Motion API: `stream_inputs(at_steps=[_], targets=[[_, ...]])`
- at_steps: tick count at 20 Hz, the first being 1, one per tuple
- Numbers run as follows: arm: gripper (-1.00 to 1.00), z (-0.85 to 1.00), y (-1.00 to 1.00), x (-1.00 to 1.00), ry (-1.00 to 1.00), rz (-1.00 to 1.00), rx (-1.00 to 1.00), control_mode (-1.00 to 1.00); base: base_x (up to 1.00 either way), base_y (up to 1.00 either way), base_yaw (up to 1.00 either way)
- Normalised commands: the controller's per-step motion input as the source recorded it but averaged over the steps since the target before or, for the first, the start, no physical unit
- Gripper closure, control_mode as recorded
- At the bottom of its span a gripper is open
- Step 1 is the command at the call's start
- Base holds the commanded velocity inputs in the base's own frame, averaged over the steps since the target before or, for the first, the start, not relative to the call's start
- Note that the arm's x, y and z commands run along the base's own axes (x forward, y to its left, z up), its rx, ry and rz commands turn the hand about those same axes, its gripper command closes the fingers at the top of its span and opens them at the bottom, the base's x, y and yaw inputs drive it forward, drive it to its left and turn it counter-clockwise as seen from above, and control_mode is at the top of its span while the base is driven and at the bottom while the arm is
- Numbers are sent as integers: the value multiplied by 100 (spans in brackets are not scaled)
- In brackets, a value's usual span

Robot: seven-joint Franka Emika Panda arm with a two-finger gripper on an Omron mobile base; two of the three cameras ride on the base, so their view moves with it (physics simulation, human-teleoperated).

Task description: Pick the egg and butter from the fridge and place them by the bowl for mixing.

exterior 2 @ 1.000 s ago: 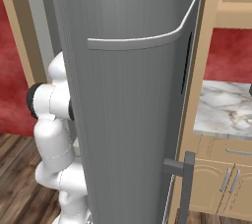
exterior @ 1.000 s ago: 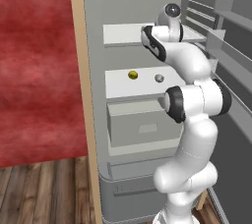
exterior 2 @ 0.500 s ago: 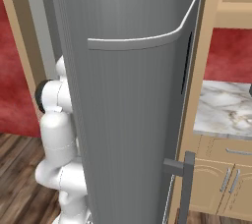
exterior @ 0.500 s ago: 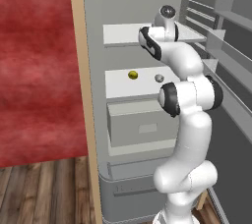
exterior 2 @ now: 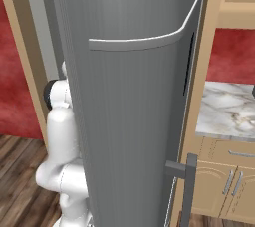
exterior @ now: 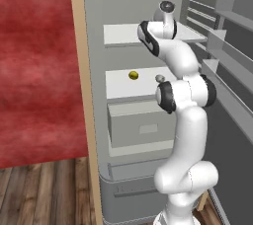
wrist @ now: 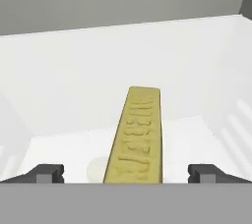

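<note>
The butter (wrist: 135, 134), a pale-yellow stick with raised lettering, lies lengthwise on a white fridge shelf (wrist: 64, 95) straight ahead in the hand view. My gripper (wrist: 127, 174) is open, one fingertip well off each side of the stick's near end, not touching it. A small pale round egg (wrist: 96, 169) rests just left of the butter's near end; a separate greyish ball (exterior: 159, 78) lies on the middle shelf beside my arm. The fridge (exterior: 99, 31) stands open. The bowl is out of view.
A small golden-yellow ball (exterior: 133, 75) sits further left on the same shelf. A grey drawer (exterior: 141, 128) lies below it, and door racks (exterior: 222, 46) hang at the right. The grey fridge door (exterior 2: 134, 121) blocks the right base view; a marble counter (exterior 2: 229, 106) lies beyond.
The arm has leaned a little further left and into the fridge. The gripper has stayed open, and nothing on the shelf has moved.
</note>
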Motion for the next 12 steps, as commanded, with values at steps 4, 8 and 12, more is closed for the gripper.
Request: stream_inputs(at_steps=[4, 8, 12], targets=[[-100, 8, -2, 31, 9, 0, 3, -100, 0, 0, 0], [-100, -6, 0, 47, 7, 0, 0, -100, 0, 0, 0], [-100, -17, 0, 44, 11, 0, 0, -100, 0, 0, 0]])
